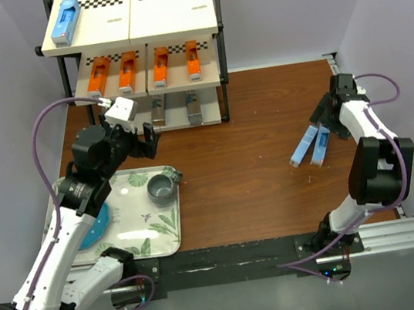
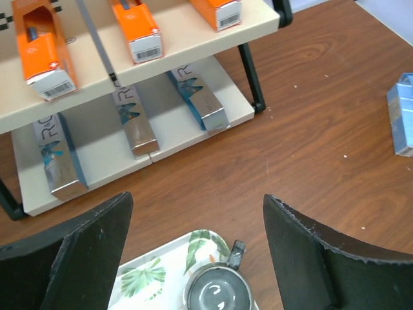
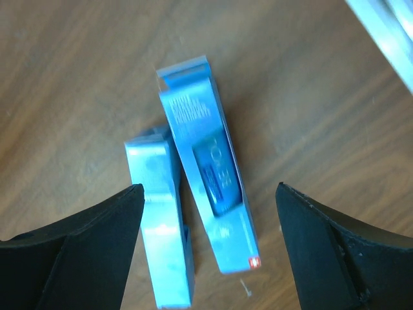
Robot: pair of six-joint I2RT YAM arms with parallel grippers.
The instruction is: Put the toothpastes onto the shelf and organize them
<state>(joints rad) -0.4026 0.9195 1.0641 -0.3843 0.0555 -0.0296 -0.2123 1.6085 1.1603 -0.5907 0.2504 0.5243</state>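
Shelf position: the shelf (image 1: 171, 20) stands at 12 o'clock on the table (image 1: 260, 194), with three boards one above the other.
Top tier: one light blue toothpaste (image 1: 65, 22) lies at the board's 9 o'clock end.
Middle tier: four orange toothpastes (image 1: 127, 71) lie side by side and set apart, running front to back.
Bottom tier: the left wrist view shows three shiny silver toothpastes (image 2: 135, 119), spaced apart, with their ends toward the front edge.
Off the shelf: two light blue boxes (image 3: 210, 200) lie on the bare wood at 3 o'clock, well apart from the shelf. They lie just beside each other at a slight angle.
Tray: the leaf-patterned tray (image 1: 146, 246) sits at 8 o'clock. It holds a grey cup (image 1: 161, 189) at its 2 o'clock corner and a blue plate (image 1: 93, 230) at its 9 o'clock edge, partly hidden by the left arm.
Left gripper: the left gripper (image 2: 193, 252) has its jaws wide with nothing between them. It hangs over the cup and the tray's far edge, near the shelf front.
Right gripper: the right gripper (image 3: 206, 239) has its jaws wide above the two loose boxes, and no contact with them is visible.
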